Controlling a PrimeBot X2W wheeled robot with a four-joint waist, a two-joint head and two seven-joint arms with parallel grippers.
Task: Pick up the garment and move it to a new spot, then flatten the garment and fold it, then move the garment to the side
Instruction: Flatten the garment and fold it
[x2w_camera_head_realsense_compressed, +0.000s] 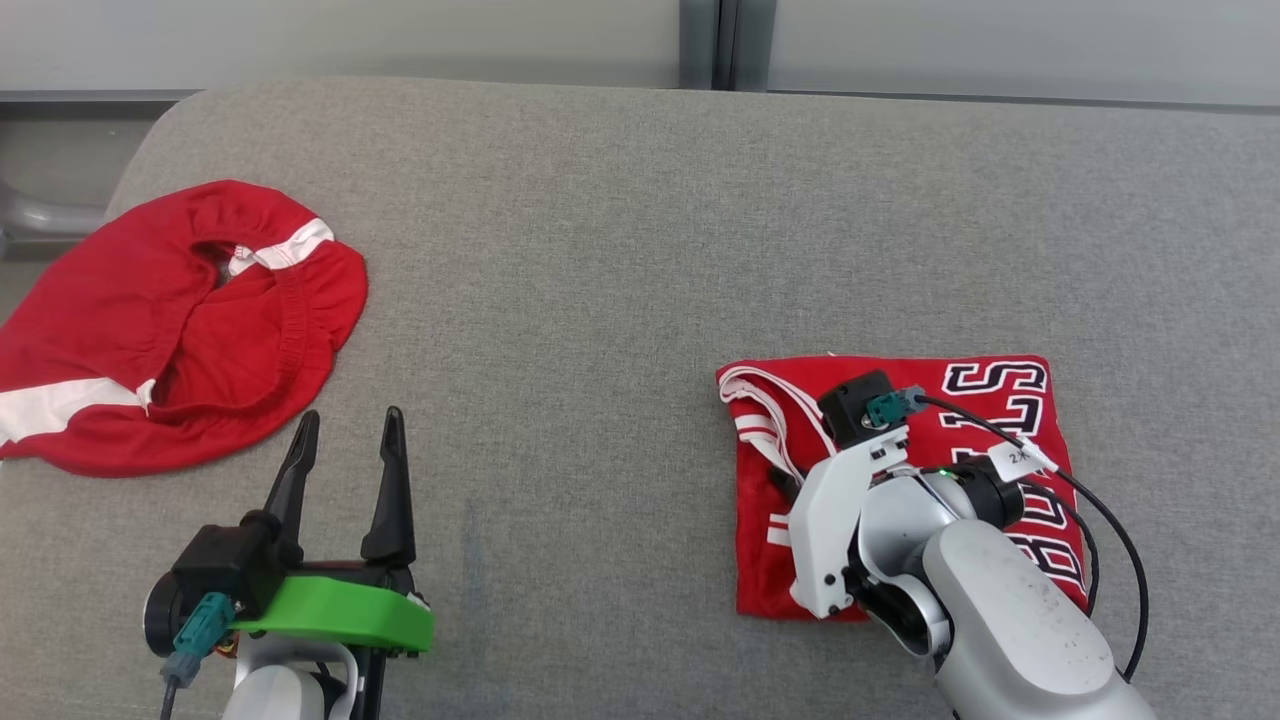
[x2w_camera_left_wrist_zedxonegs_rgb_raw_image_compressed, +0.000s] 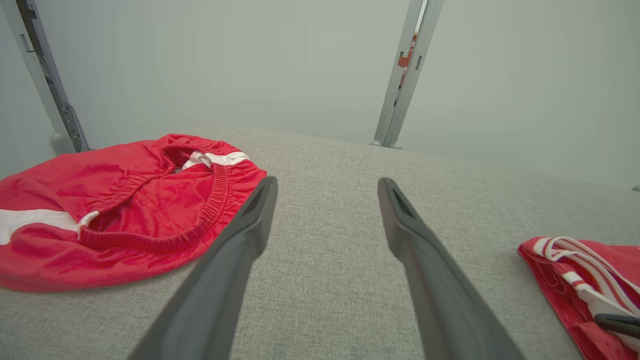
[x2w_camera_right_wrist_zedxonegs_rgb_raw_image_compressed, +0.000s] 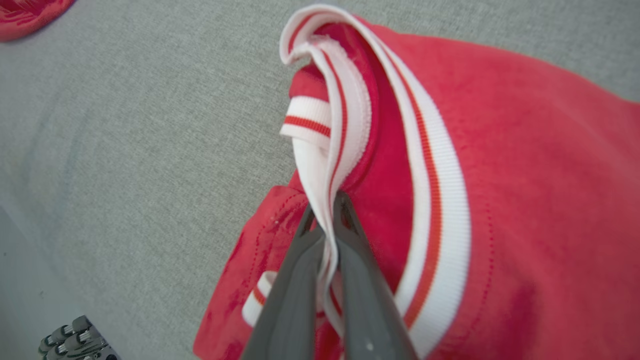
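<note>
1. Near left: left pincer (x2w_camera_head_realsense_compressed: 350, 413) spread wide, empty, above grey counter (x2w_camera_head_realsense_compressed: 600, 250).
2. Near right: folded red jersey (x2w_camera_head_realsense_compressed: 1000, 420) lies flat; lettering "LLS" legible, rest behind the arm; cable tag (x2w_camera_head_realsense_compressed: 1018, 458) reads "2X".
3. Right wrist view gives the grip: right pincer (x2w_camera_right_wrist_zedxonegs_rgb_raw_image_compressed: 327, 205) clamped on jersey's white-red trim (x2w_camera_right_wrist_zedxonegs_rgb_raw_image_compressed: 350, 100).
4. Far left: red shorts (x2w_camera_head_realsense_compressed: 150, 330), white stripes.

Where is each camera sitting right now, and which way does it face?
Head view: above, looking forward and down at the grey surface; left gripper lower left, right arm over the folded jersey.
Left wrist view: low over the surface, facing the far wall; its open fingers rise from the bottom.
Right wrist view: close above the jersey, looking down; right gripper shut on its white trim.
Shared: the left wrist and head views both show the red shorts and the jersey.
</note>
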